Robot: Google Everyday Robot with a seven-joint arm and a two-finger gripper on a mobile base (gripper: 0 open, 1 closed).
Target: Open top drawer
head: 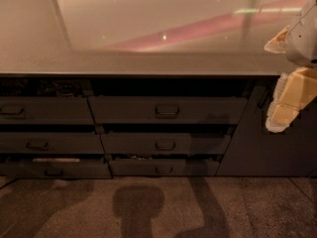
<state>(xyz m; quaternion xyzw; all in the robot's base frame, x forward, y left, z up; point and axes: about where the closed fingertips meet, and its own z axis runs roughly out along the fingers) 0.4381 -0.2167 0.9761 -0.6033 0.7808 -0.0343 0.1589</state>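
The top drawer (pixel 167 110) is the wide dark grey front just under the countertop, in the middle column. Its small rectangular loop handle (pixel 167 111) sits at its centre. A dark gap shows above the front. My gripper (pixel 282 108) hangs at the right edge of the camera view, cream and white, in front of the plain dark panel (pixel 262 148). It is to the right of the top drawer's right end, about level with it, and well away from the handle. The arm's white body (pixel 303 33) is above it.
Below the top drawer are a middle drawer (pixel 165 144) and a bottom drawer (pixel 163 167), both slightly ajar. A left column has three more drawers (pixel 44 110). The grey countertop (pixel 138 62) overhangs them all. Speckled floor (pixel 163 207) with shadows lies in front.
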